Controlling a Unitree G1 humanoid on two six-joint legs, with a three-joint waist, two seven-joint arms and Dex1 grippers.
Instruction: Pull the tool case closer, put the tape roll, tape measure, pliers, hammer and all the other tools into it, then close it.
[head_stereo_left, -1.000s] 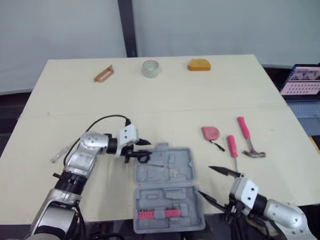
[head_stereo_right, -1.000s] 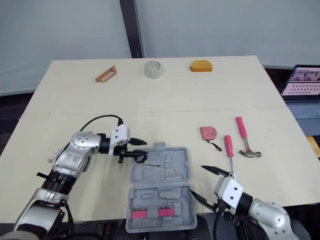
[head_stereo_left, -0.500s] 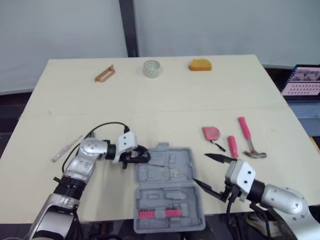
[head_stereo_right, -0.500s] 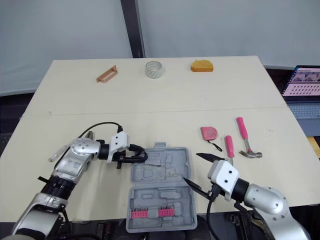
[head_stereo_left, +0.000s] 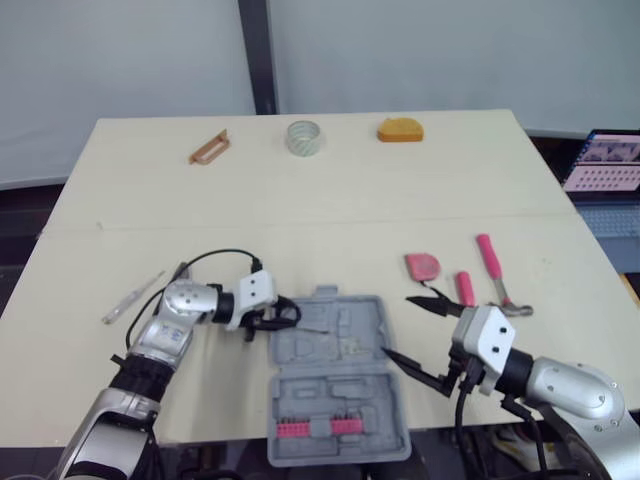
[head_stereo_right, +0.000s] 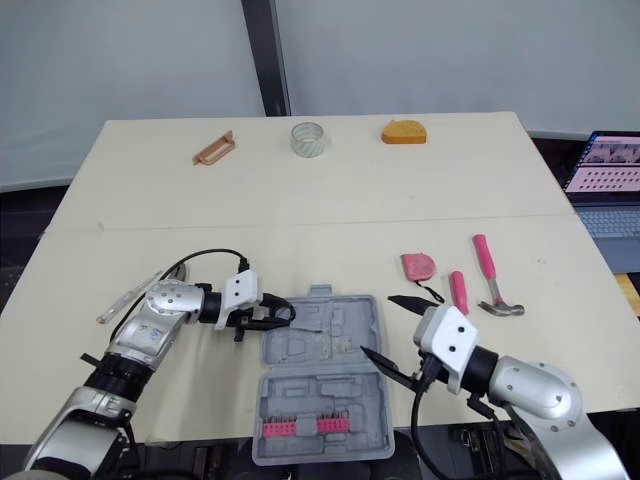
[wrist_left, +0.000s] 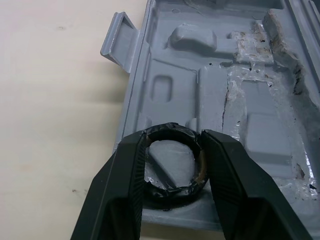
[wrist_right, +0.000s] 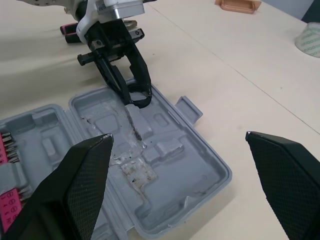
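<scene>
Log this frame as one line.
case: open | left end effector: shut on black tape ring at its left edge | right end effector: open, at its right | hammer, screwdriver, tape measure: outside case

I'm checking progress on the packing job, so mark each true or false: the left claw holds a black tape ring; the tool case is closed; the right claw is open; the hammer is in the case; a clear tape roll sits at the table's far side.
1. The left claw is shut on a black tape ring. True.
2. The tool case is closed. False: it lies open, pink bits in its near half.
3. The right claw is open. True.
4. The hammer is in the case. False: it lies on the table, beside a screwdriver.
5. A clear tape roll sits at the far side. True.
</scene>
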